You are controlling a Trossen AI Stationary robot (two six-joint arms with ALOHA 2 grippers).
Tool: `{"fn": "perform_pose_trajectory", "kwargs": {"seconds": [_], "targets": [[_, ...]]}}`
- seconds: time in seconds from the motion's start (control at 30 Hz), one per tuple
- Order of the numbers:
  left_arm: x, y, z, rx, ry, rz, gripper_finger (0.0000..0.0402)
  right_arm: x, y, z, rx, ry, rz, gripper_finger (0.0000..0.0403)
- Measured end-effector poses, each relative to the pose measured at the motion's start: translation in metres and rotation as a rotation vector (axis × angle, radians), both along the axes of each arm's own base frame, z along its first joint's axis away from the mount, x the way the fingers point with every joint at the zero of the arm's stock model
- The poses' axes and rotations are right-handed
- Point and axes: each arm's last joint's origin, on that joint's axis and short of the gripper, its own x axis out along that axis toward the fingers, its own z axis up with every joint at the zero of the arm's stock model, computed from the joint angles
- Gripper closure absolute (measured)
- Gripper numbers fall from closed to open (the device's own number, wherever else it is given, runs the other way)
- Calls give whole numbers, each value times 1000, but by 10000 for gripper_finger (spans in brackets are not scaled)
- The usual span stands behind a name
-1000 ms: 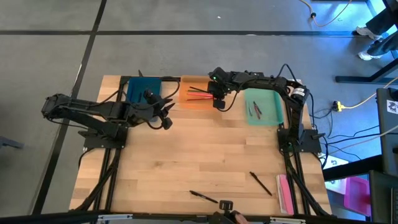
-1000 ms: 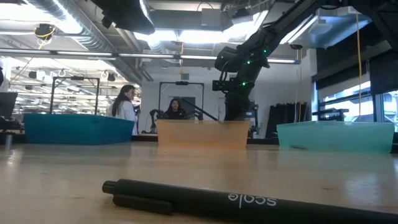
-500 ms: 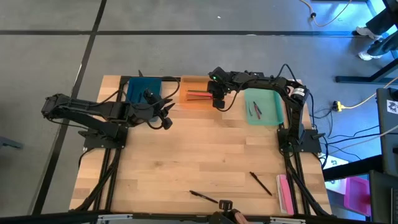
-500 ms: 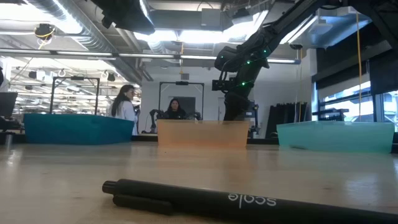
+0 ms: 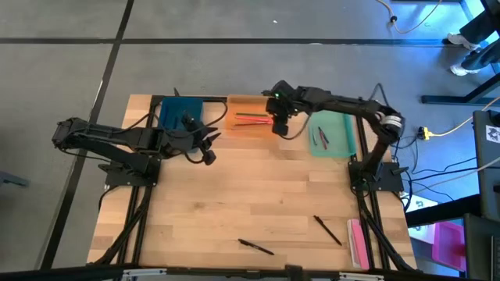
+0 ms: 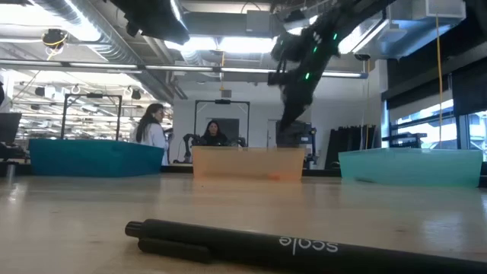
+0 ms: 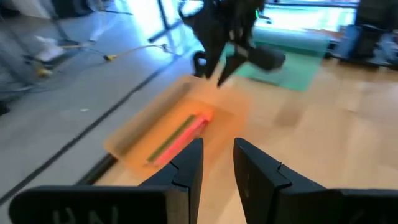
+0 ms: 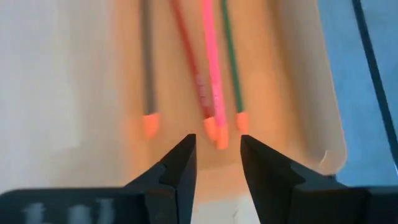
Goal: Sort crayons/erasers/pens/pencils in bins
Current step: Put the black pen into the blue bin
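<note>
My right gripper (image 5: 279, 125) hangs over the orange bin (image 5: 234, 129), jaws apart and empty; the pencils (image 8: 214, 81) lie inside it. I should lift straight up, clear of the rim. My left gripper (image 5: 209, 147), open, waits beside the orange bin.

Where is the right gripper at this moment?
In the high view the right gripper hangs open over the right end of the orange bin, at the table's far edge, just left of the mint green bin, above the pencils lying in it.
</note>
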Motion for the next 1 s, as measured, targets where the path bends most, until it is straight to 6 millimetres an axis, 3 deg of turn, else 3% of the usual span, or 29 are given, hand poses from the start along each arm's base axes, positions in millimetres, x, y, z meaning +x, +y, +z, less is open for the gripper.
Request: {"fn": "perform_pose_trajectory", "kwargs": {"seconds": [0.2, 0.4, 0.7, 1.0], "targets": [[1, -9, -1, -61, 9, -135, 321, -25, 58, 41, 89, 89, 86, 273], [0, -23, -1, -60, 12, -204, 321, -43, 128, 58, 231, 174, 73, 273], [-5, -55, -1, -39, 29, -367, 321, -58, 224, 33, 381, 252, -106, 273], [-14, -81, -1, -29, 34, -496, 321, -87, 283, -1, 496, 338, -452, 273]]}}
